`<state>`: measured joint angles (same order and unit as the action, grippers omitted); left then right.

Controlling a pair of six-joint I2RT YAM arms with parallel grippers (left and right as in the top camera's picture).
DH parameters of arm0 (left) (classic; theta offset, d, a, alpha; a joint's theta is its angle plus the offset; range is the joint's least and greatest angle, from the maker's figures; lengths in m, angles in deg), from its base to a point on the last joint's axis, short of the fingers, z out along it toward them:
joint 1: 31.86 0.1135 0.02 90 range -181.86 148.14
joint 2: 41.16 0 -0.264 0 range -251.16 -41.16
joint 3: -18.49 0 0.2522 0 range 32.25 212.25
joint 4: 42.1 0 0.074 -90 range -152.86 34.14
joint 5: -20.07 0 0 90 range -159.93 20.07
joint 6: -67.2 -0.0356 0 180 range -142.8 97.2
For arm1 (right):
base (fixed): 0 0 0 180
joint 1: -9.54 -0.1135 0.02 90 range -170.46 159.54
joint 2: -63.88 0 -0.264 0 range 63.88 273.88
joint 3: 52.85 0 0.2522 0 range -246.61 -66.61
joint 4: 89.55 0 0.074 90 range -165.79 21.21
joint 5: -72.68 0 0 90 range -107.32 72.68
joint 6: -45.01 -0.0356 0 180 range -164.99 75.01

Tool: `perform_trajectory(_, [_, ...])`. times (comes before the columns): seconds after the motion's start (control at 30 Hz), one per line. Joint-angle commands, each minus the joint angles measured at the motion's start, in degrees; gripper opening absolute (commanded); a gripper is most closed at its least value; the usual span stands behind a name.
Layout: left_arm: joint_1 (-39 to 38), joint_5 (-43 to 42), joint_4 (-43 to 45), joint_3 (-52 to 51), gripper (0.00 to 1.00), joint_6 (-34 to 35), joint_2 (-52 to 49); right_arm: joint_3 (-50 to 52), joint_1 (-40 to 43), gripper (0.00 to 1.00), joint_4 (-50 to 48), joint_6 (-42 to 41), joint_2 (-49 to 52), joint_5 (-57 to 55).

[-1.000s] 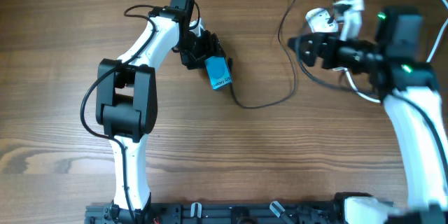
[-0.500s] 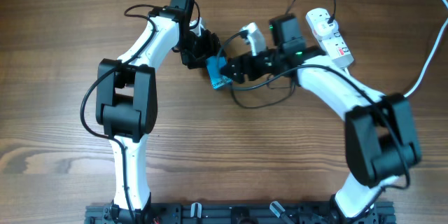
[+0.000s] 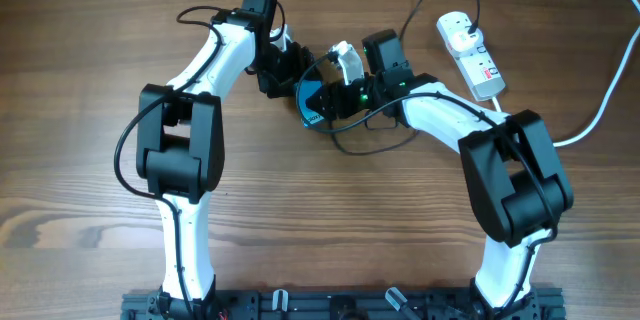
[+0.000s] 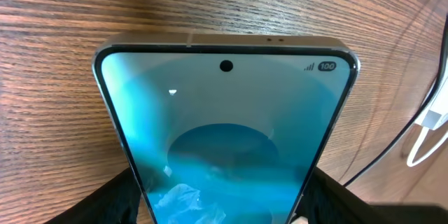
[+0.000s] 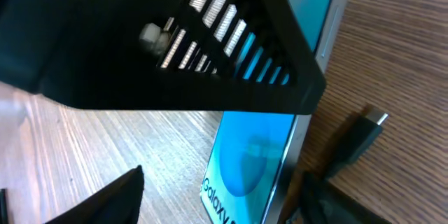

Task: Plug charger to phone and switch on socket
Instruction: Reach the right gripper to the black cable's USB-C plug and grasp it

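Left wrist crops the phone at the bottom.

Both arms same build: white link shells, black joint housings – left arm, right arm. Thin black arm cable loops off left arm, left of frame. Green LED near right wrist. Right finger black, slotted ribs

A robotics lab bench: left arm and right arm fixed to a rail at a wood-grain table
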<state>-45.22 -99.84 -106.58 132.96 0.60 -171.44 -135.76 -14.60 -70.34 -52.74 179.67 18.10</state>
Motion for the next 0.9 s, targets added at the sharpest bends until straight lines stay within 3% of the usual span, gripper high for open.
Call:
perform_trajectory(0.0, [0.2,-1.6,0.2,-0.2,0.65,-0.7,2.5,-0.6,-0.1,0.73,-0.7,-0.3,1.1,-4.8])
perform_trajectory(0.1, [0.1,-1.6,0.2,-0.2,0.65,-0.7,2.5,-0.6,-0.1,0.71,-0.6,-1.1,1.1,-5.8])
perform_trajectory(0.3, [0.2,-1.6,0.2,-0.2,0.65,-0.7,2.5,1.1,-1.0,0.57,-2.3,-4.9,1.1,-5.8])
perform_trajectory(0.67, [0.1,-1.6,0.2,-0.2,0.65,-0.7,2.5,1.2,-2.2,0.47,-3.1,-6.0,2.7,-7.1])
perform_trajectory(0.73, [0.2,-1.6,0.1,-0.2,0.65,-0.7,2.5,1.2,-2.2,0.41,-3.5,-7.7,3.6,-6.9])
perform_trajectory(0.87, [0.1,-1.6,0.2,-0.2,0.65,-0.7,2.5,1.2,-2.1,0.2,-3.8,-7.6,3.6,-5.3])
